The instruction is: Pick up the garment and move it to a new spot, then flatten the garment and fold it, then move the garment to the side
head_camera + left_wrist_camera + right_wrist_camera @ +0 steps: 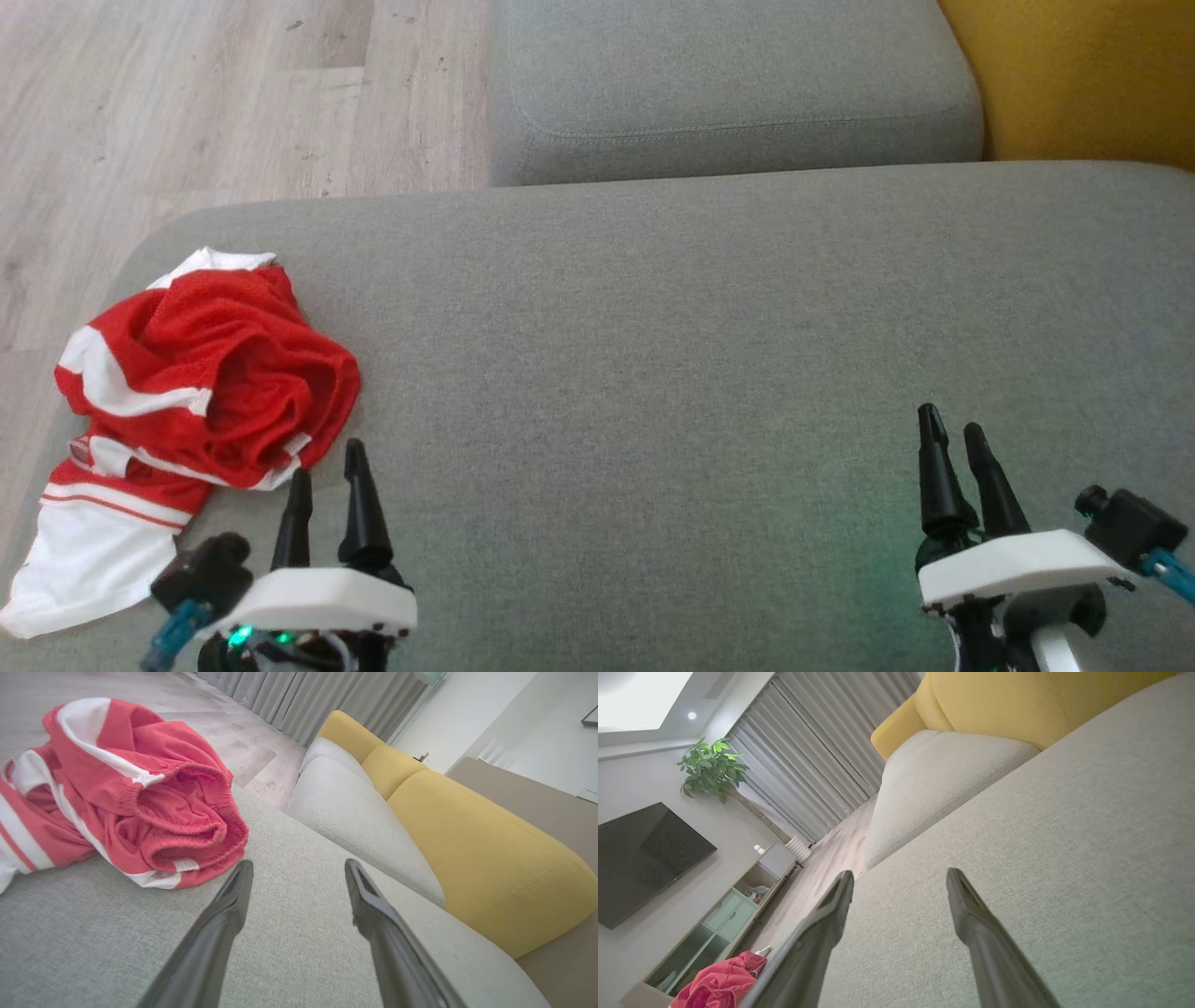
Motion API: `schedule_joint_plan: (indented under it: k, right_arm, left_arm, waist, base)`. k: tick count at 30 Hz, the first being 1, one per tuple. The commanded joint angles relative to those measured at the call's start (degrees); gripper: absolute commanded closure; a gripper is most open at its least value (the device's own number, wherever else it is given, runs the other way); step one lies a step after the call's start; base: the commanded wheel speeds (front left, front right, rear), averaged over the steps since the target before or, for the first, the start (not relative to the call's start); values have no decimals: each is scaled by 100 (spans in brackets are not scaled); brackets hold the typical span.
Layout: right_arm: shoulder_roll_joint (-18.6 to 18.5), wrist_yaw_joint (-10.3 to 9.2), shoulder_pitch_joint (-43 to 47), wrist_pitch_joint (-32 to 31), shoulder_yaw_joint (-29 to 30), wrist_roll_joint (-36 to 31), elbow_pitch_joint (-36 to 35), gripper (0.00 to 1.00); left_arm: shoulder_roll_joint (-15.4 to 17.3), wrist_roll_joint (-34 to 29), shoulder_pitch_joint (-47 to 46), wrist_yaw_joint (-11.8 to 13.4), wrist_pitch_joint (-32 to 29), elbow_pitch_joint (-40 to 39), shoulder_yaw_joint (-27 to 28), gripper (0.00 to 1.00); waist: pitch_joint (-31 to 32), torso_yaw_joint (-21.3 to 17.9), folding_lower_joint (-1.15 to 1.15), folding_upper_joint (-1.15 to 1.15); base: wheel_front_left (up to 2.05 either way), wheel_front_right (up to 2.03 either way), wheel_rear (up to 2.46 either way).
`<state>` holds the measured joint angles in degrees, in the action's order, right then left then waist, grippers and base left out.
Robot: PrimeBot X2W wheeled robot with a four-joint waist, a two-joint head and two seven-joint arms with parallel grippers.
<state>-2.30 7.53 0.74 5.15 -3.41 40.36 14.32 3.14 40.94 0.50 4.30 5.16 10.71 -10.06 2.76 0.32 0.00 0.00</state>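
Note:
The garment (187, 392) is a red mesh piece with white stripes, crumpled in a heap at the left end of the grey sofa cushion (672, 355). My left gripper (327, 462) stands open just right of and below the heap, fingers apart and empty. In the left wrist view the garment (131, 793) lies just past the left fingertip (240, 877), not touched. My right gripper (952, 429) hovers open over bare cushion at the lower right, far from the cloth. In the right wrist view the garment (721, 982) shows small at the bottom left.
A second grey cushion (728, 84) lies beyond the first, with a yellow backrest (1074, 75) at the upper right. Wooden floor (187, 103) runs past the sofa's left edge. A TV (640, 858), a plant (712, 767) and a low cabinet (728, 914) stand across the room.

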Motion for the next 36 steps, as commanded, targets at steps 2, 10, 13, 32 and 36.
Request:
schedule_joint_plan:
  k: [2,10,13,32,36]
  right_arm:
    - [-36,-3,-128,119,-100,-295,-183,0]
    - [-39,-3,-112,255,-163,-911,-211,0]
    - [-41,-3,-83,322,-157,-1198,-195,0]
    - [-49,-4,49,626,-97,-2538,-198,0]
    - [-50,-4,59,694,-114,-2860,-203,0]
  left_arm:
    - [77,-296,-154,71,112,-243,-18,0]
    - [99,-866,-137,187,248,-311,-184,0]
    - [105,-1149,-125,239,316,-303,-262,0]
    - [113,-2442,-68,447,623,-289,-572,0]
    - [112,-2739,-67,509,691,-302,-624,0]
  waist:
    - [15,6,0,0]
    - [57,8,0,0]
    - [88,11,0,0]
    - [183,9,0,0]
    - [188,-4,0,0]
  base:
    - [0,0,0]
    - [0,0,0]
    - [0,0,0]
    - [0,0,0]
    - [0,0,0]
